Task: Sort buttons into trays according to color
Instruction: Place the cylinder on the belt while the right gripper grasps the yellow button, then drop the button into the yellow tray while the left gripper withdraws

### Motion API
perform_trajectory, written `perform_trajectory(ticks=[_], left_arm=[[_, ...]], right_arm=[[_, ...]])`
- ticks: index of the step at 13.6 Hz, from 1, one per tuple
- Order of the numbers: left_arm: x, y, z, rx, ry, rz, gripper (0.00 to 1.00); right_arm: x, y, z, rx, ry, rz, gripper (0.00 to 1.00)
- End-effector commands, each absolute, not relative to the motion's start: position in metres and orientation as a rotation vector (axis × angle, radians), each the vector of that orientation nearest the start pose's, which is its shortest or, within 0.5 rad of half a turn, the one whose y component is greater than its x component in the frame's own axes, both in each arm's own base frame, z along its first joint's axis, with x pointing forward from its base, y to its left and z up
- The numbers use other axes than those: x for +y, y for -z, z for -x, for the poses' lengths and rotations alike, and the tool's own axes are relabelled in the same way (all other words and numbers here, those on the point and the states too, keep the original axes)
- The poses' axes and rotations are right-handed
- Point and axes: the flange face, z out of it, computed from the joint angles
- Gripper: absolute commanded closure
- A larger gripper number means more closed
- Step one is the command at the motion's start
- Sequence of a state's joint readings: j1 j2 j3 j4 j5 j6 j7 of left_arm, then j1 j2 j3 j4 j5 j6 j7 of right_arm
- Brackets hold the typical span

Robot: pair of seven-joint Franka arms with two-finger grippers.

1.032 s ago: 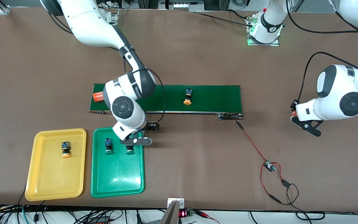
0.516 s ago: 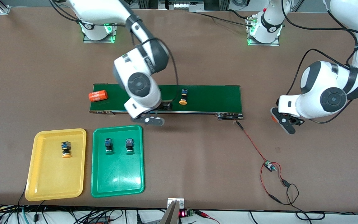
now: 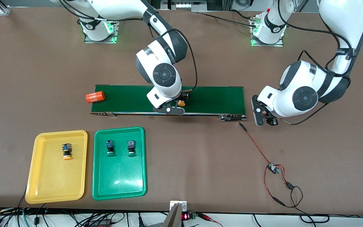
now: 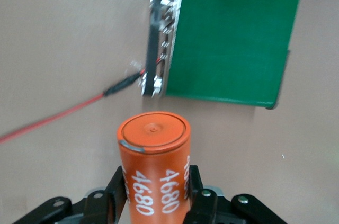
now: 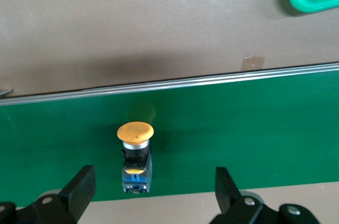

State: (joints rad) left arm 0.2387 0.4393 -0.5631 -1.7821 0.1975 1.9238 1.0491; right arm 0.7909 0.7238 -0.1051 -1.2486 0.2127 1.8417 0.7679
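A yellow-capped button [image 3: 181, 103] lies on the dark-green conveyor belt [image 3: 213, 100]. My right gripper [image 3: 170, 110] is open just above the belt. In the right wrist view, that button [image 5: 135, 155] lies a little ahead of the open right gripper [image 5: 153, 189], between its fingers' lines. The yellow tray [image 3: 43, 176] holds one yellow-capped button [image 3: 67, 151]. The green tray [image 3: 119, 179] holds two green-capped buttons [image 3: 110, 148] [image 3: 131, 148]. My left gripper [image 3: 261, 114] is shut on an orange numbered cylinder [image 4: 153, 166], just off the belt's end toward the left arm.
Another orange numbered cylinder [image 3: 95, 97] lies on the belt's end toward the right arm, partly over the edge. A red and black wire [image 3: 257, 148] runs from the belt's motor end [image 3: 233, 118] to a small board [image 3: 273, 168], nearer the camera.
My right gripper left the second green button in the green tray and moved to the belt's yellow-capped button. My left gripper carried its cylinder toward the belt's end. The other cylinder moved partly over the belt's other end.
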Motion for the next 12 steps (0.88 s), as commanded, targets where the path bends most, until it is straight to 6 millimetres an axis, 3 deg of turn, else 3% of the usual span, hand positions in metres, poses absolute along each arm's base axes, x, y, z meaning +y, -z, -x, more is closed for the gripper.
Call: perform_trajectory(ticks=[1,2,5,9,10,11,12], left_arm=[[-0.205,-0.332,-0.585,2.337,-0.275,2.321,0.85],[-0.22,-0.324,-0.579,2.378,-0.295,2.301,0.85],[-0.237,-0.299,-0.555,2.335,-0.395,2.366,0.85],[-0.255,-0.278,-0.545,2.324,-0.391,2.398,0.84],[-0.259,-0.275,-0.543,2.323,-0.376,2.398,0.84],[-0.263,-0.27,-0.541,2.332,-0.366,2.39,0.83],[-0.263,-0.266,-0.541,2.338,-0.357,2.394,0.83]], right_arm=[[0.498,-0.308,-0.535,0.251,-0.272,3.101,0.0],[0.5,-0.301,-0.533,0.245,-0.27,3.103,0.0],[0.498,-0.282,-0.533,0.253,-0.251,3.105,0.0],[0.498,-0.255,-0.527,0.249,-0.256,3.126,0.0],[0.496,-0.25,-0.526,0.251,-0.266,3.131,0.04],[0.494,-0.247,-0.526,0.256,-0.274,3.134,0.16],[0.494,-0.247,-0.526,0.256,-0.274,3.136,0.4]])
